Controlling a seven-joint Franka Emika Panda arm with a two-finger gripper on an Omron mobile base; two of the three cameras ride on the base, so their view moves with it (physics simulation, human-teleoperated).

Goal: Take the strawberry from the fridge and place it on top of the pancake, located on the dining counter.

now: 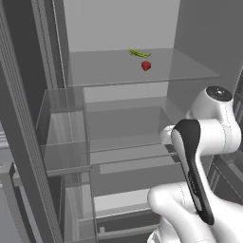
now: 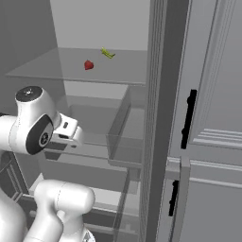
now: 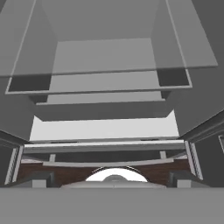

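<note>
The fridge (image 1: 28, 142) stands open, light grey inside with glass shelves. A tiny red strawberry (image 1: 146, 66) (image 2: 88, 65) lies on the upper glass shelf (image 1: 104, 73), near its middle. My gripper (image 3: 112, 179) is open with nothing between its fingertips (image 3: 37, 179), which stand wide apart. It points into the lower part of the fridge, well below the strawberry's shelf and in front of it. My white hand (image 2: 66, 130) hangs at the height of the lower shelves. The pancake and the dining counter are out of view.
A small green vegetable (image 1: 139, 53) (image 2: 108, 53) lies just behind the strawberry on the same shelf. Clear door bins (image 1: 66, 142) (image 2: 125, 137) jut out beside the shelves. A pale-grey panelled cabinet with black handles (image 2: 189, 118) stands to the right. A white drawer front (image 3: 105, 129) sits low in the fridge.
</note>
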